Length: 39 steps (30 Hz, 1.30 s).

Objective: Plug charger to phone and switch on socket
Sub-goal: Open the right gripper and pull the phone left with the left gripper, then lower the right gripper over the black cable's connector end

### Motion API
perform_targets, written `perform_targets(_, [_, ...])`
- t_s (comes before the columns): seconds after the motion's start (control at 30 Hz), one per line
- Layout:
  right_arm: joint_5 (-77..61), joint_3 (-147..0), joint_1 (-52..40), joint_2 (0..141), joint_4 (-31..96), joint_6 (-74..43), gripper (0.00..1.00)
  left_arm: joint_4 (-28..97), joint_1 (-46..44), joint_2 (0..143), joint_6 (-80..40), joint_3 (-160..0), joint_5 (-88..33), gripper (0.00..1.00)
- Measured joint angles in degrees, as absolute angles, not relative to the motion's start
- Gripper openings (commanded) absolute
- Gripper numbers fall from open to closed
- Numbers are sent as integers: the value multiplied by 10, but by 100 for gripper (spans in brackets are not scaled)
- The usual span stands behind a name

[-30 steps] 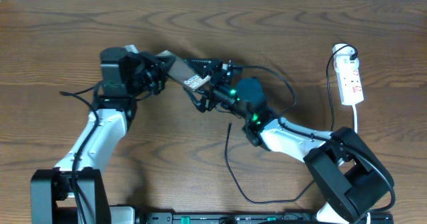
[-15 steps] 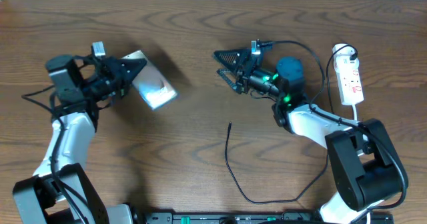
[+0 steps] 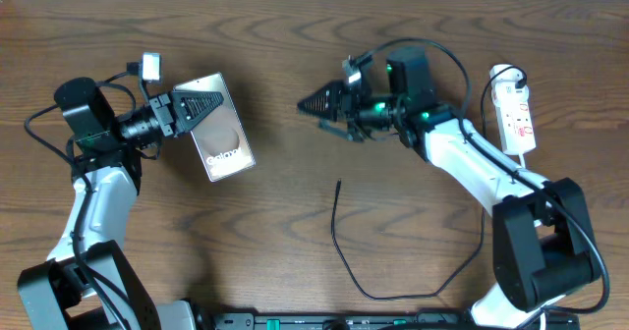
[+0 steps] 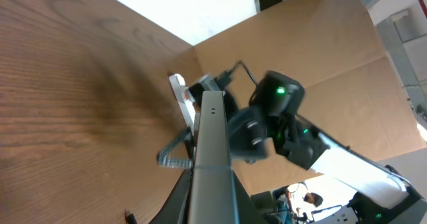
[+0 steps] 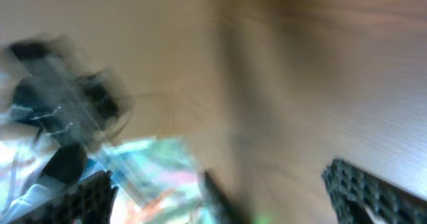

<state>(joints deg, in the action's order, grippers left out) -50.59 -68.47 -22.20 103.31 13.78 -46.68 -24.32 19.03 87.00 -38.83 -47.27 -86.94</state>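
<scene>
My left gripper (image 3: 201, 114) is shut on one end of the phone (image 3: 223, 139), holding it above the table at the left with its glossy face and white "Galaxy" text up. The left wrist view shows the phone (image 4: 212, 151) edge-on between the jaws. Pointing left at mid-table, my right gripper (image 3: 316, 114) is open and holds nothing; its wrist view is blurred, with one finger (image 5: 373, 191) far from the other. The charger (image 3: 336, 234) lies loose on the table, its plug tip (image 3: 339, 184) below the right gripper. The white socket (image 3: 516, 119) lies at the far right.
The charger cable loops towards the front edge and back up under the right arm (image 3: 472, 168). The socket's white lead (image 3: 524, 173) runs down past the right arm's base. Bare wooden table (image 3: 275, 242) lies between the two arms.
The two grippers were together at mid-table. The left arm has swung left with the phone, turning its face up. The right gripper has drawn back to the right, open.
</scene>
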Motion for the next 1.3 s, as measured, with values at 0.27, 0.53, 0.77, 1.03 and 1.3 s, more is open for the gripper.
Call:
perform_targets(0.27, [-244, -772, -271, 1035, 436, -371, 99, -243, 190, 870, -375, -473, -872, 7])
perform_targets(0.53, [-84, -757, -341, 1035, 519, -422, 99, -243, 190, 870, -374, -473, -872, 7])
perform_targets(0.77, [-48, -716, -381, 1035, 491, -473, 99, -243, 190, 870, -374, -473, -872, 7])
perform_targets(1.03, [-41, -712, -382, 1052, 488, -497, 98, -243, 190, 870, -374, -473, -872, 8])
perform_targets(1.3, [-42, -711, -394, 1081, 478, -503, 82, -243, 190, 870, -370, -473, -872, 7])
